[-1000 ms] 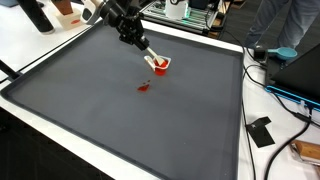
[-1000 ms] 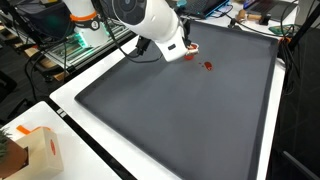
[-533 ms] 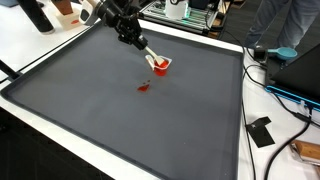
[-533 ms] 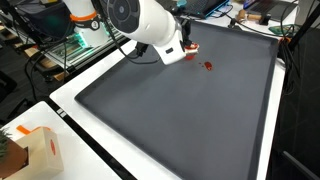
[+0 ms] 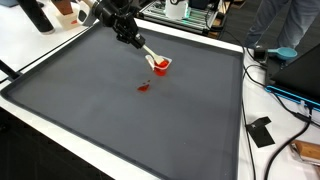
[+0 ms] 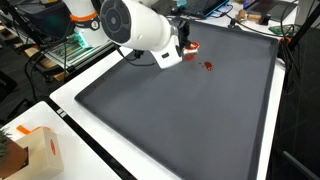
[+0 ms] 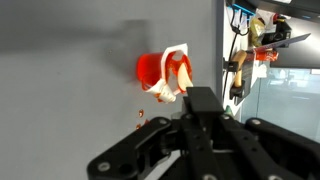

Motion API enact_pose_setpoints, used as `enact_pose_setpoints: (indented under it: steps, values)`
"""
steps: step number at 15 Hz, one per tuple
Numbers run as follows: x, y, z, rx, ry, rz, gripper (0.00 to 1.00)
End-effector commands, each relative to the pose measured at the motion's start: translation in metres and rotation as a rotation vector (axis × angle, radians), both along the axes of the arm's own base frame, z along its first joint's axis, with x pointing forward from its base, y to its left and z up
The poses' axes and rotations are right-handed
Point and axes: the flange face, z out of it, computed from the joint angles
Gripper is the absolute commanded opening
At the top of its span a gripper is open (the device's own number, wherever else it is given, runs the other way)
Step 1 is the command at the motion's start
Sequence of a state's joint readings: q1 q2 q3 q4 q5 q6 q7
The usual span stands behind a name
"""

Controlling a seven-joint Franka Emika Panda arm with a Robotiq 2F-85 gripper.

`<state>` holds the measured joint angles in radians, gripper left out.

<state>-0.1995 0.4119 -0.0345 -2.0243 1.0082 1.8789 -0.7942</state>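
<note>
The small red cup (image 5: 160, 66) sits on the far part of the dark mat (image 5: 120, 125), close to its back edge, and it also shows in an exterior view (image 6: 190, 46). In the wrist view (image 7: 152, 70) it looks like a thin-walled, smooth plastic thing with a pale rim. It is probably very light and a bit flexible, so it would likely skid or tip at a nudge and dent under a hard squeeze. The wall just below the rim seems the best place to take hold of it. The gripper (image 5: 150, 58) holds a pale spatula-like tool with its head right at the cup, touching it or nearly so. A small red spill (image 5: 143, 87) lies on the mat near the cup but apart from it. The mat is matte and slightly grainy and covers a white table (image 5: 30, 45). A cardboard box (image 6: 35, 150) stands beside the table.
</note>
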Motion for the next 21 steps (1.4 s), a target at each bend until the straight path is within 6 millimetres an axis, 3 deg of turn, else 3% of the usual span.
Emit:
enact_pose_setpoints:
  steps: [1, 9, 21]
  values:
    - [0.001, -0.009, 0.001, 0.037, -0.017, -0.009, 0.03]
    - [0.004, -0.004, -0.006, -0.049, -0.007, 0.014, 0.03]
    - [0.01, 0.025, -0.008, -0.136, -0.031, 0.074, 0.03]
